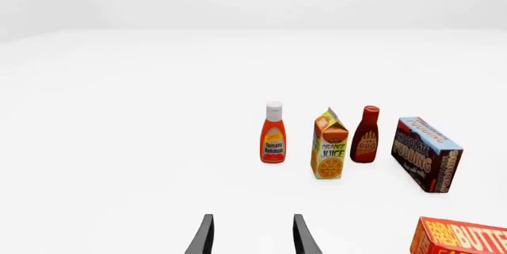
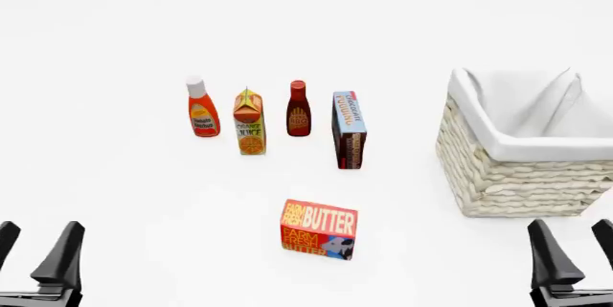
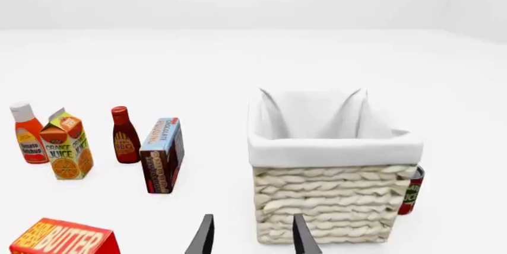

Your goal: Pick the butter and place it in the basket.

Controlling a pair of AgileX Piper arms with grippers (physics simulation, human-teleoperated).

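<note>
High front view, two low wrist views

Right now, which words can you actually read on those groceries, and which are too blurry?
"FARM FRESH BUTTER": on the butter box.
"ORANGE JUICE": on the juice carton.
"Tomato Ketchup": on the ketchup bottle, just legible.
"BBQ": on the dark sauce bottle; smaller print is blurred.
"CHOCOLATE PUDDING": on the pudding box.
The can behind the basket: label unreadable.

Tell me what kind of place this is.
Likely a simulated tabletop test scene, not a real room: a featureless white table, a few groceries such as butter and ketchup, a basket, and blank white surroundings.
</note>
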